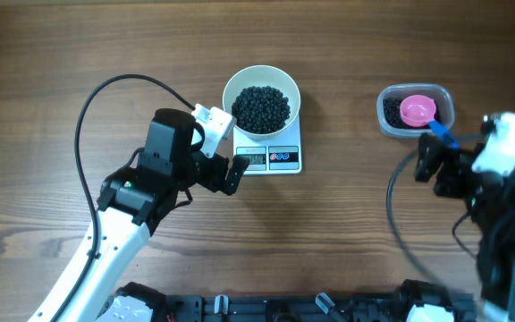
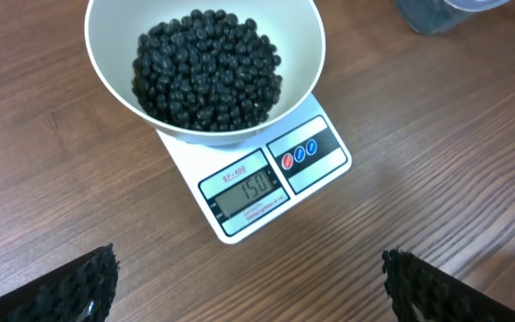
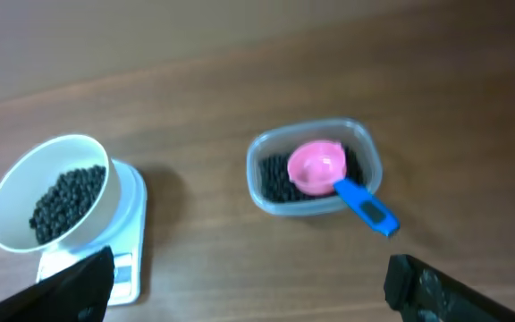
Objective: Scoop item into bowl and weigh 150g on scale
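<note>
The white bowl (image 1: 240, 82) stands on the white scale (image 1: 274, 158) with a heap of black beads (image 1: 261, 109) inside. In the left wrist view the bowl (image 2: 114, 63) and beads (image 2: 206, 70) sit above the scale's display (image 2: 240, 192), which reads 150. My left gripper (image 1: 226, 154) hovers open just left of the scale's front edge, holding nothing (image 2: 249, 291). My right gripper (image 1: 436, 165) is open and empty too, near the clear tub (image 1: 387, 121). From the right wrist I see the bowl (image 3: 25, 174), the scale (image 3: 128, 201) and my open right gripper (image 3: 249, 286).
The clear tub (image 3: 266, 161) at the right holds more black beads and a pink scoop (image 3: 316, 165) with a blue handle (image 3: 365, 206) sticking out over its rim. Black cables loop from both arms over the wooden table.
</note>
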Controlling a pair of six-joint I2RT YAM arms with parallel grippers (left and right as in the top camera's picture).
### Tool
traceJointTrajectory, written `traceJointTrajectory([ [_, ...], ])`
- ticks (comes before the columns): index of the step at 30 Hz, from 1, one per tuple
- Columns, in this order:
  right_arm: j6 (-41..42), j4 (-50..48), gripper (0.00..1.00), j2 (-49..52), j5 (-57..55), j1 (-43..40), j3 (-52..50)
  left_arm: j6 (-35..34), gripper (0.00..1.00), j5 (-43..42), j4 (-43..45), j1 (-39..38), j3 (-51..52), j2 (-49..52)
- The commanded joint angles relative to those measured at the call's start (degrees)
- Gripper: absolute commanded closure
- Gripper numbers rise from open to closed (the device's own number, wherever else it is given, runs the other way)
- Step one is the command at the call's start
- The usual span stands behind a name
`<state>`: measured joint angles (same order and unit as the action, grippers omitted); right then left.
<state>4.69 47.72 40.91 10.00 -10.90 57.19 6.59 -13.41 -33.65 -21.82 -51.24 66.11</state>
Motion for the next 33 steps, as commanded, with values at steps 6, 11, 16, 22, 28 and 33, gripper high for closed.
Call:
traceJointTrajectory([
  [6,-1.1,-13.2,0.0,-18.5,-1.6,0.3,-19.3,0.7,0.0,-0.5,0.0,-0.2,0.3,0.4],
  [11,-1.1,-23.6,0.0,-26.6,-1.6,0.3,-31.5,0.7,0.0,-0.5,0.0,-0.2,0.3,0.4],
  [16,-1.0,-33.7,0.0,-32.5,-1.5,0.3,-41.6,0.7,0.0,-0.5,0.0,-0.2,0.3,0.4],
  [22,-1.0,-43.6,0.0,-38.1,-1.4,0.3,-50.4,0.7,0.0,-0.5,0.0,-0.2,0.3,0.4],
  [28,-1.0,-47.8,0.0,-40.8,-1.3,0.4,-54.2,0.7,0.0,-0.5,0.0,-0.2,0.3,0.4],
  [33,-1.1,-50.1,0.0,-40.7,-1.0,0.6,-55.6,0.7,0.0,-0.5,0.0,-0.2,0.3,0.4],
])
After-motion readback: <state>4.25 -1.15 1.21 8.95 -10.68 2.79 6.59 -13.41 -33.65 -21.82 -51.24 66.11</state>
